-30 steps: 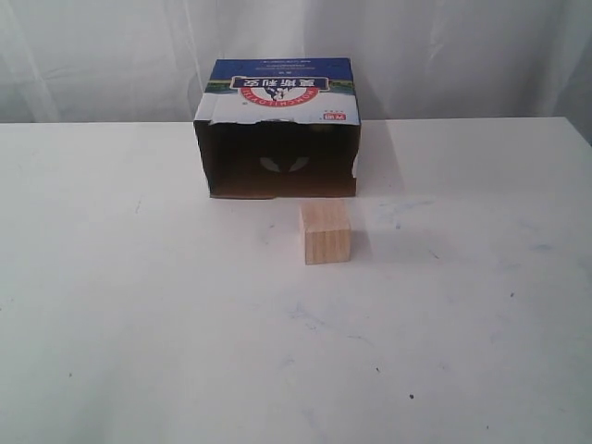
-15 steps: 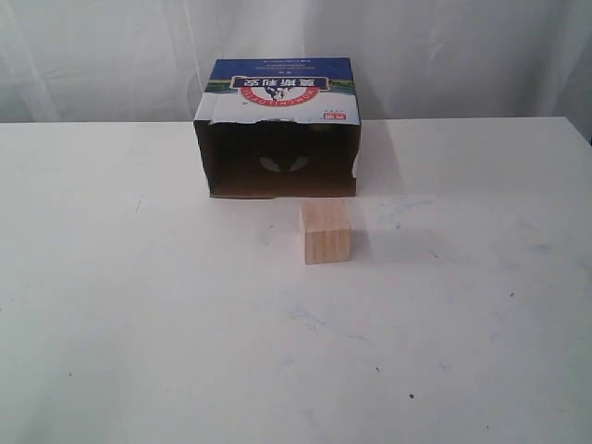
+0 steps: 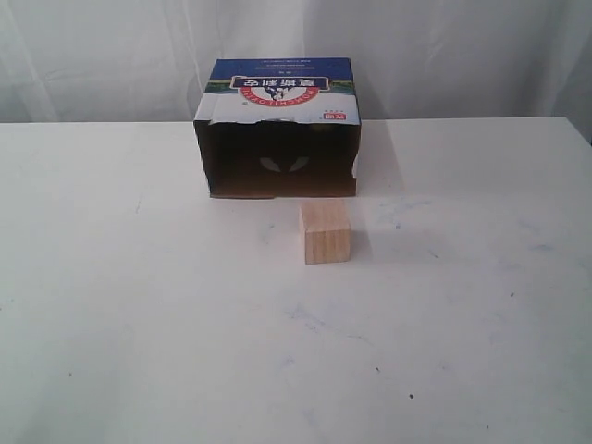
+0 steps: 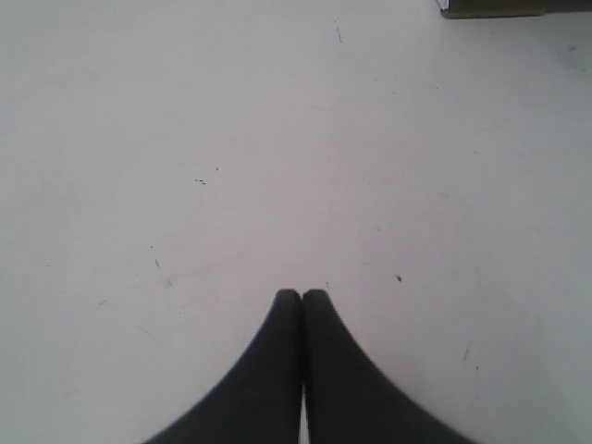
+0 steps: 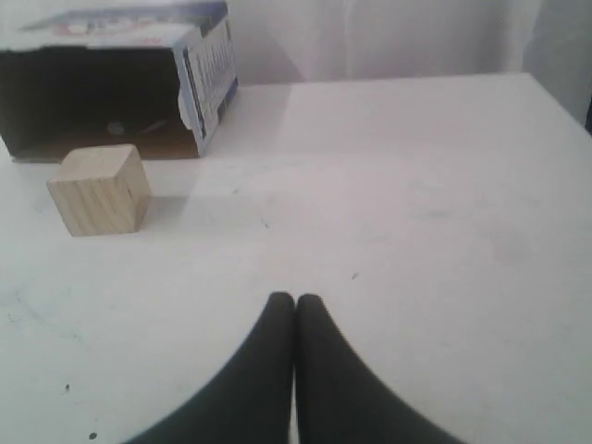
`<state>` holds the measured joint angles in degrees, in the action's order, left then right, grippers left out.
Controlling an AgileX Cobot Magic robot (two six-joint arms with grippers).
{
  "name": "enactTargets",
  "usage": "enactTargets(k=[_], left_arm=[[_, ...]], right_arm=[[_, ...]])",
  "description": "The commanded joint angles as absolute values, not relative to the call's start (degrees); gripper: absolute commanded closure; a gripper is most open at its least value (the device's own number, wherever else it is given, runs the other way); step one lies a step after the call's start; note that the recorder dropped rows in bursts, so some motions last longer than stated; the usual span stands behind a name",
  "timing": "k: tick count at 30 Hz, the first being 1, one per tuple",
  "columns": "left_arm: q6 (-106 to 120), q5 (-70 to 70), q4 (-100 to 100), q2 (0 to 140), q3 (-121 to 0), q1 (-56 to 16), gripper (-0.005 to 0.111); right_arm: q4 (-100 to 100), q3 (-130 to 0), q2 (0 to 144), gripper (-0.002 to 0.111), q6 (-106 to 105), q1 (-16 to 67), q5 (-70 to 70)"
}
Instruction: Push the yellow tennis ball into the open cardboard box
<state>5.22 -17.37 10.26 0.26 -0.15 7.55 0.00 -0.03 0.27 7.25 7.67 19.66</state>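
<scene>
Sitting in the upper middle of the exterior frame, the open cardboard box (image 3: 222,74) is resting on the white worktop (image 3: 139,324). Its blue printed top with the red-and-white logo is facing up, and its dark hollow front is facing the bottom of the frame. A pale wooden cube (image 3: 326,233) is standing just below the right part of that opening, near the frame's centre, with a thin strip of worktop showing between the two. Deep in the hollow a small pale patch (image 3: 282,164) is showing, but it is too dim to tell whether this is the yellow tennis ball or only a mark on the cardboard. A white curtain (image 3: 111,55) is hanging across the top of the frame, behind the worktop's far edge.

In the left wrist view the left fingers (image 4: 287,310) are pressing together at the bottom centre, tips touching and gripping nothing, with scuffed worktop (image 4: 185,139) filling most of the frame above them and a dark edge of the box showing in the upper right corner.

In the right wrist view the right fingers (image 5: 282,310) are likewise lying closed against each other at the bottom centre, holding nothing. The box (image 5: 211,65) is occupying the upper left corner, and the cube (image 5: 100,189) is sitting at the left just below its opening. Both are well apart from the fingers across bare worktop (image 5: 416,185).
</scene>
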Motion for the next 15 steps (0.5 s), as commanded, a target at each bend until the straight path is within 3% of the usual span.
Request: enactTargets(k=[1,15], left_arm=[[4.83,-17.60,10.38,0.00,0.00,7.24,0.107],[4.94,-17.60,10.38,0.00,0.00,7.24,0.107]], right_arm=[[0.00,0.00,0.00,0.108,11.38,7.91,21.45],[-6.27,0.00,0.00,0.108,14.37,7.91,21.55]])
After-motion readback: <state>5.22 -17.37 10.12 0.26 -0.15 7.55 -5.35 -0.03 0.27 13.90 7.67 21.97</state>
